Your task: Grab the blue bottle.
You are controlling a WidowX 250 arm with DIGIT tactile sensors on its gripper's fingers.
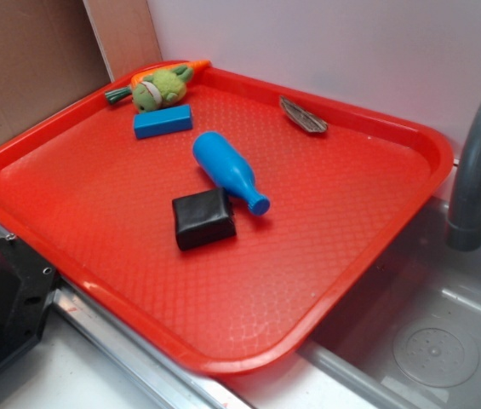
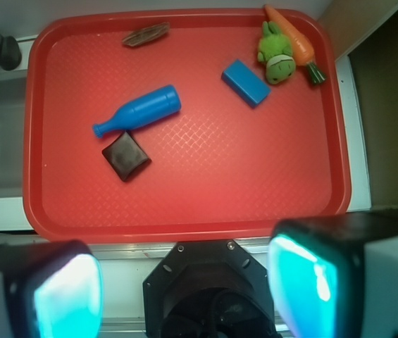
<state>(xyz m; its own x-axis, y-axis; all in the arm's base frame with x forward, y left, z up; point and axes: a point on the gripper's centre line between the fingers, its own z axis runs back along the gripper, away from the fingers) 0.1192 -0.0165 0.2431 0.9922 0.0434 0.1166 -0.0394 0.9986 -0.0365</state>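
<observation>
- The gripper (image 2: 184, 285) is showing only in the wrist view, where its two fingers (image 2: 65, 292) are framing the bottom edge, set wide apart with nothing between them.
- It is hanging off the near edge of the red tray (image 2: 184, 229), well apart from everything lying on it.
- The blue bottle (image 2: 139, 111) is lying on its side near the middle of the tray (image 1: 325, 281); in the exterior view the bottle (image 1: 227, 170) is pointing its narrow neck toward the tray's near right side.
- A small black square block (image 1: 203, 217) is sitting just beside the bottle's neck, and whether the two are touching is unclear; the wrist view is showing the block (image 2: 125, 155) just below the neck.
- A flat blue rectangular block (image 1: 163, 121) is resting farther back, apart from the bottle's fat end.
- A green plush toy (image 1: 159, 89) is lying against an orange carrot (image 1: 172, 70) at the tray's far corner.
- A flat brown-grey piece (image 1: 303, 117) is lying near the far rim.
- A grey faucet (image 1: 478, 162) is standing over a sink (image 1: 436, 332) beside the tray.
</observation>
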